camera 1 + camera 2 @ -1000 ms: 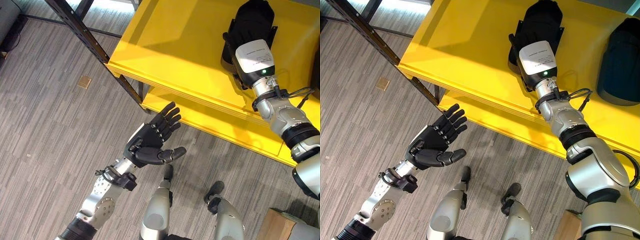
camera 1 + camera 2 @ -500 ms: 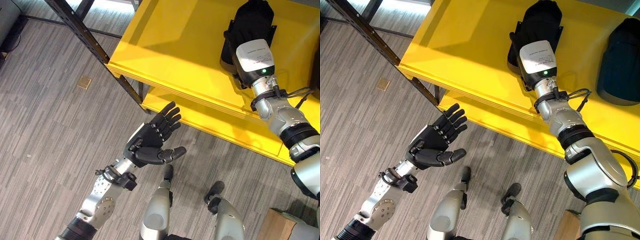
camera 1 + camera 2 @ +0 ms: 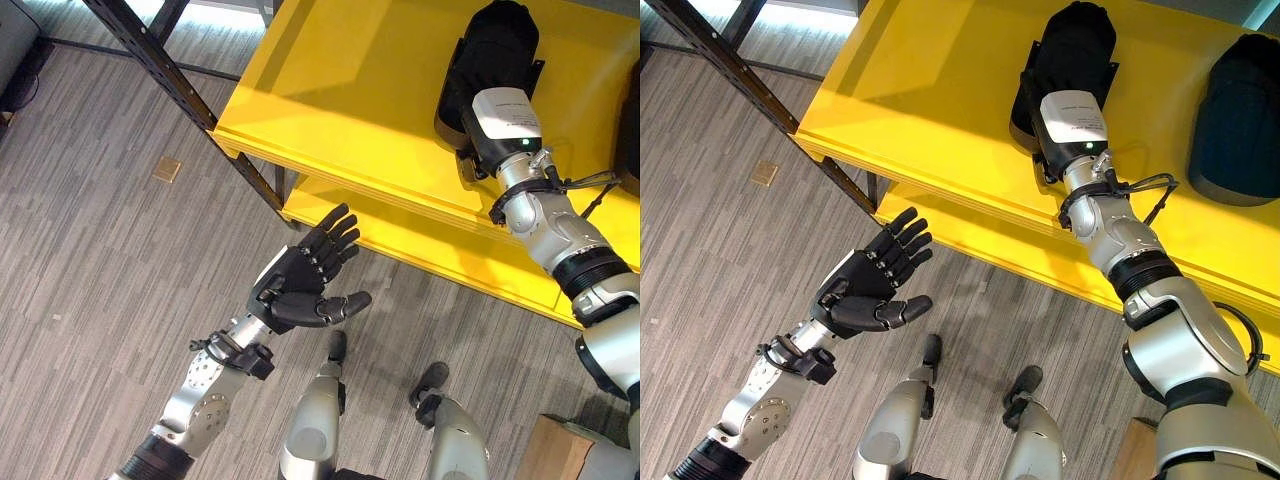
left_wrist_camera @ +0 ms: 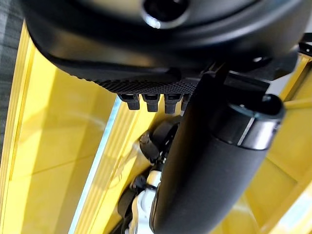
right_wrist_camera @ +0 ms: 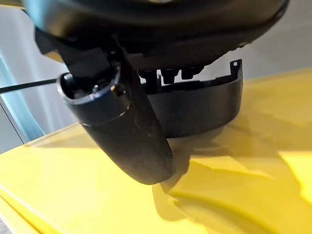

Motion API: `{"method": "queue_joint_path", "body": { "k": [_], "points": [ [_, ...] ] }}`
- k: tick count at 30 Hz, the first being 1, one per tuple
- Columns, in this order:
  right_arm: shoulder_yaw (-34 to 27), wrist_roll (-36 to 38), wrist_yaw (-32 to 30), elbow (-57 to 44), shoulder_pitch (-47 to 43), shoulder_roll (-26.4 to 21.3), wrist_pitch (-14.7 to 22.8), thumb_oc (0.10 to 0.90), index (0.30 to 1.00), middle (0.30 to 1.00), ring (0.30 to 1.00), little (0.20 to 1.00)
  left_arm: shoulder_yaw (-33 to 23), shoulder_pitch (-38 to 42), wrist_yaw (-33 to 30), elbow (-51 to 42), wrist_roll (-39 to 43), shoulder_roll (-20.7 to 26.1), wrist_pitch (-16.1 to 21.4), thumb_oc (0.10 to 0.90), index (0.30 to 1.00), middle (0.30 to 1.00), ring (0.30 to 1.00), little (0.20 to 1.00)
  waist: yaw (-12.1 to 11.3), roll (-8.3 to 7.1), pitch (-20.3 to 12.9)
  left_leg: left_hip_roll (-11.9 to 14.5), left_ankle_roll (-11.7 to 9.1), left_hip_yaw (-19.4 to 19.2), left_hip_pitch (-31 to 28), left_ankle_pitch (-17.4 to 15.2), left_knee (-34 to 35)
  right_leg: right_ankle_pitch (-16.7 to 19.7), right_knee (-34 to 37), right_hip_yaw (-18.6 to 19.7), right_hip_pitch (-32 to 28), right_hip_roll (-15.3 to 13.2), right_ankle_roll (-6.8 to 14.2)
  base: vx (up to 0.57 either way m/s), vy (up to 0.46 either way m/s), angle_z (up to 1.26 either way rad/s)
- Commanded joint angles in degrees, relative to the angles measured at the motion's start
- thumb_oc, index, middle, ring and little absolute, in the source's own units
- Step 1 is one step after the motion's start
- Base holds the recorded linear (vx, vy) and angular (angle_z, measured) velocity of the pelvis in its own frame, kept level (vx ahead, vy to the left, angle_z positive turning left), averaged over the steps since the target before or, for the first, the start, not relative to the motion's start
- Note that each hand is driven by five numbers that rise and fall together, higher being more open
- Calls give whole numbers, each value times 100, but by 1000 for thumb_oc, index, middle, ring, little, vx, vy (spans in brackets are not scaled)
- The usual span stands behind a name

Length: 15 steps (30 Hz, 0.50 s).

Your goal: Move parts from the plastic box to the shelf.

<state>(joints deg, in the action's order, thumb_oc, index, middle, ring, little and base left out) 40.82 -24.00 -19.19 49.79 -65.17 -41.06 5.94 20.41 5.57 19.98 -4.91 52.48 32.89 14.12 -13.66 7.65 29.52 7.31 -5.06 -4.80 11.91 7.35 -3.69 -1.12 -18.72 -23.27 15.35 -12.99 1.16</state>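
A grey striped floor (image 3: 90,260) ran under a yellow shelf (image 3: 930,90) on dark slotted uprights, its lower board (image 3: 450,250) showing beneath the top one. On the top board lay two black parts, one (image 3: 1072,50) under the right arm and a second (image 3: 1237,105) well apart toward the right edge. The right hand (image 5: 146,126) was over the nearer part; its thumb stood out in front of the part's dark curved wall, but whether the fingers gripped the part or rested slack could not be told. The left hand (image 3: 300,285) hung empty over the floor in front of the shelf edge, palm up, fingers straight and spread. The likely trouble was in the withdrawal: if a finger was hooked on the part's rim, pulling the arm back could drag the part toward the front edge or tip it off
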Motion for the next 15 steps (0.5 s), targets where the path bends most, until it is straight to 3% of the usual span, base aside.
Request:
{"method": "queue_joint_path", "body": {
  "k": [1,7,11,15],
  "points": [
    [-49,259,-93,-499,-599,-81,187,900,1000,1000,1000,1000,-107,182,142,-872,-260,20,434,900,1000,1000,1000,1000,-42,4,27,-252,189,-88,161,-308,-337,-665,-667,40,-230,30,301,0,0,0],
    [-178,550,132,-379,-564,-5,132,900,1000,1000,1000,1000,-94,262,42,-875,-202,4,381,900,1000,1000,1000,1000,-25,-2,27,-270,190,-103,161,-318,-335,-657,-634,48,-244,47,305,0,7,-1],
    [-167,213,302,-368,-598,-52,66,900,1000,1000,1000,1000,-52,290,234,-827,-320,21,438,900,1000,1000,1000,1000,-6,-22,27,-271,195,-127,173,-325,-347,-637,-627,64,-223,50,315,0,0,0],
    [46,357,281,-296,-631,-153,76,900,1000,1000,1000,1000,60,301,138,-919,-360,93,475,900,1000,1000,1000,1000,18,-22,27,-255,195,-150,145,-309,-319,-618,-588,79,-249,69,319,0,0,0]
  ]
}}
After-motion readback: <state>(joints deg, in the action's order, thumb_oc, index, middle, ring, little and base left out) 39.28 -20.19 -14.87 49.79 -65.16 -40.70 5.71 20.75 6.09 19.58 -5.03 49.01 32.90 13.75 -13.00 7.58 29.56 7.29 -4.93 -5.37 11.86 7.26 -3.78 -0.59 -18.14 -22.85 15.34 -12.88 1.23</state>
